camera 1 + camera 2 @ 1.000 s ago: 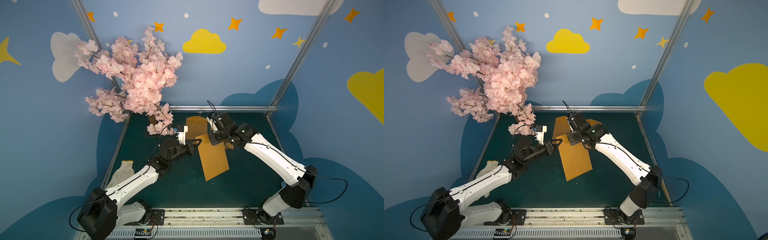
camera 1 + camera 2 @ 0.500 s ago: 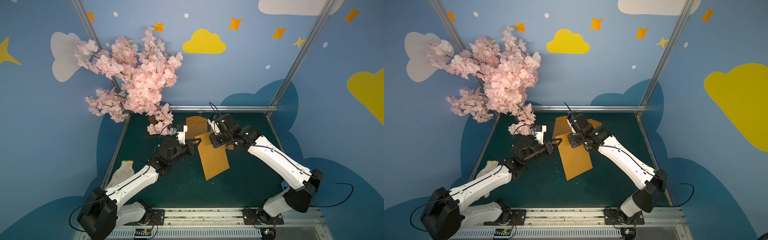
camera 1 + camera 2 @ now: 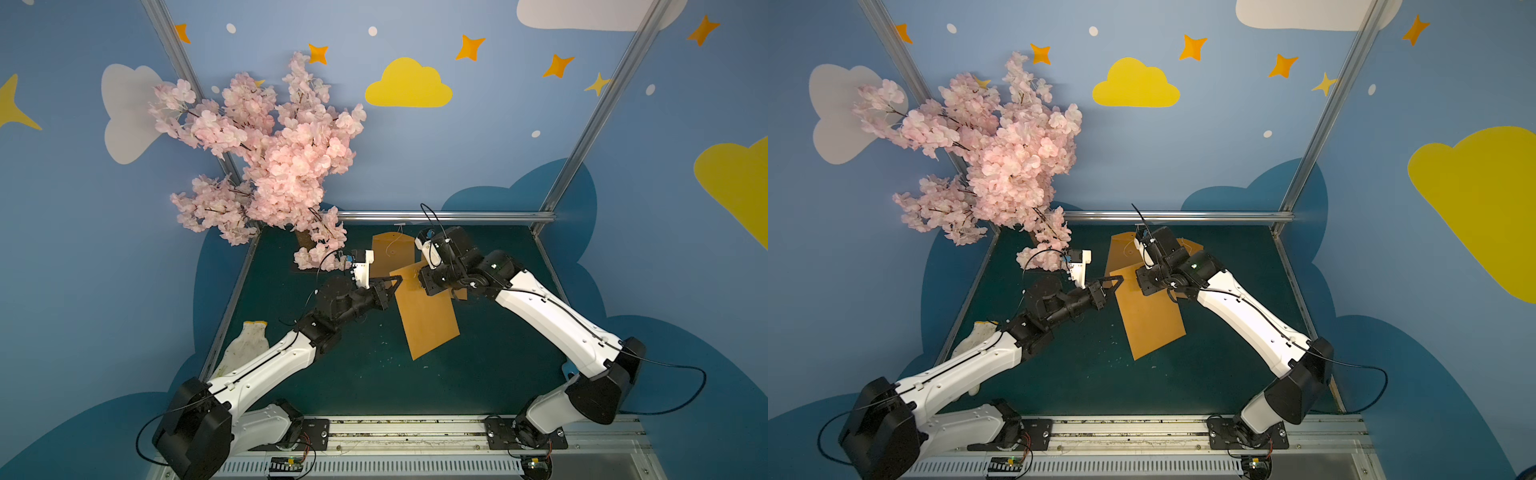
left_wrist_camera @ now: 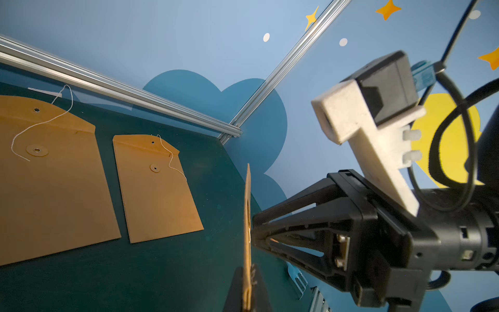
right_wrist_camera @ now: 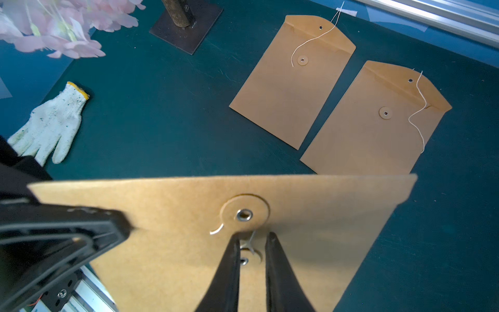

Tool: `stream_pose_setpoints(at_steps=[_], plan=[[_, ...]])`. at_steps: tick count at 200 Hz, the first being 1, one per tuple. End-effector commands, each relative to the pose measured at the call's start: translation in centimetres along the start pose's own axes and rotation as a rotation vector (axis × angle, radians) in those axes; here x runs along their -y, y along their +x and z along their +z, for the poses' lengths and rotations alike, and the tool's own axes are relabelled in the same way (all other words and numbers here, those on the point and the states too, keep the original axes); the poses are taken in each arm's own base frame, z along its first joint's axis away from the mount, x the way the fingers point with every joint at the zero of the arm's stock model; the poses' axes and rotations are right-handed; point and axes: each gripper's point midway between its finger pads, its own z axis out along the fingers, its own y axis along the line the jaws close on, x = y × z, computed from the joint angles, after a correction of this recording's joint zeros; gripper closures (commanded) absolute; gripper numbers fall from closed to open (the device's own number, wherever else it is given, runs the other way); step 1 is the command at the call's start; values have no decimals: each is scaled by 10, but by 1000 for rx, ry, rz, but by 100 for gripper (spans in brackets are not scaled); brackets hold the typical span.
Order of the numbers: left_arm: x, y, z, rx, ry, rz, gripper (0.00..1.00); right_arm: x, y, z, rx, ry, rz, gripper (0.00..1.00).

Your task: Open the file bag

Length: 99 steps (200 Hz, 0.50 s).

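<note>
A brown file bag [image 3: 424, 316] [image 3: 1150, 320] [image 5: 324, 210] hangs tilted above the green table, and the left wrist view shows it edge-on [image 4: 247, 210]. My left gripper [image 3: 392, 286] [image 3: 1115, 282] [image 4: 246, 272] [image 5: 122, 229] is shut on the bag's side edge. My right gripper [image 3: 422, 280] [image 3: 1142, 284] [image 5: 254, 237] [image 4: 255, 232] sits against the bag's face just below the round paper button [image 5: 244, 214]. Its jaws stand a narrow gap apart. The white string [image 5: 251, 243] and a second eyelet [image 5: 244, 260] lie in that gap.
Two more brown file bags [image 5: 291, 89] [image 5: 375, 129] lie flat at the back of the table [image 3: 353, 374], strings loose. A white work glove [image 3: 245, 349] [image 5: 51, 124] lies at the left edge. The pink blossom tree [image 3: 270, 166] stands at the back left on a dark base [image 5: 186, 29].
My right arm's elbow has swung outward to the right while its gripper stayed at the bag's clasp. The left arm and the held bag have hardly moved.
</note>
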Motion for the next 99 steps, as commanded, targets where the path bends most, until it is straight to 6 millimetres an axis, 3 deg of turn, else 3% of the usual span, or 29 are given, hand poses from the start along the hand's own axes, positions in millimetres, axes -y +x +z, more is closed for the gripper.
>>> stream_pose_setpoints(at_steps=[1,80,99], plan=[[7,-5,-3,23,24,18,97,-1,1,4,-4,-14,17,81],[6,-2,-1,13,27,12,98,-3,-4,1,14,-30,9,85],[6,-2,-2,14,27,12,98,-3,-3,2,11,-33,10,91]])
